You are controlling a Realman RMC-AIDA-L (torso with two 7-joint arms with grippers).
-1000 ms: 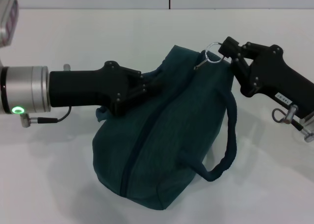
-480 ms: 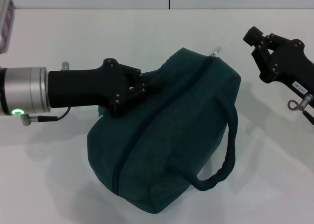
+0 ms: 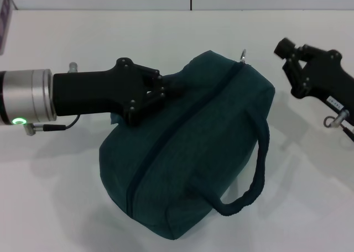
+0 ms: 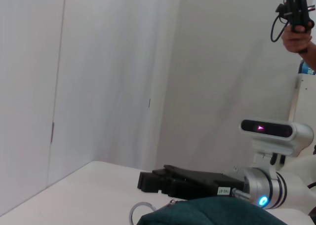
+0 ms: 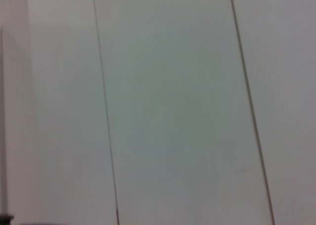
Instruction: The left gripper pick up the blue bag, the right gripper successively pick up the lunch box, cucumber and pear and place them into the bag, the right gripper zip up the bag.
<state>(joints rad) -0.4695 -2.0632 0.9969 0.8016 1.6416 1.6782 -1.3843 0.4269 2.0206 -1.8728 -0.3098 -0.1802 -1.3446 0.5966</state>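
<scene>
The white surface (image 3: 66, 208) is seen carrying the blue bag (image 3: 188, 152) at its middle, zipper drawn shut, one rope handle draped down the near right side. The bag's upper left edge is pinched tight by the left end effector (image 3: 176, 89). The right end effector (image 3: 283, 46) is held apart to the right, fingers pressed together on nothing. The zipper ring (image 3: 242, 56) is spotted at the far end.

A white table (image 3: 66, 208) carries the blue bag (image 3: 188, 158), zipped shut
</scene>
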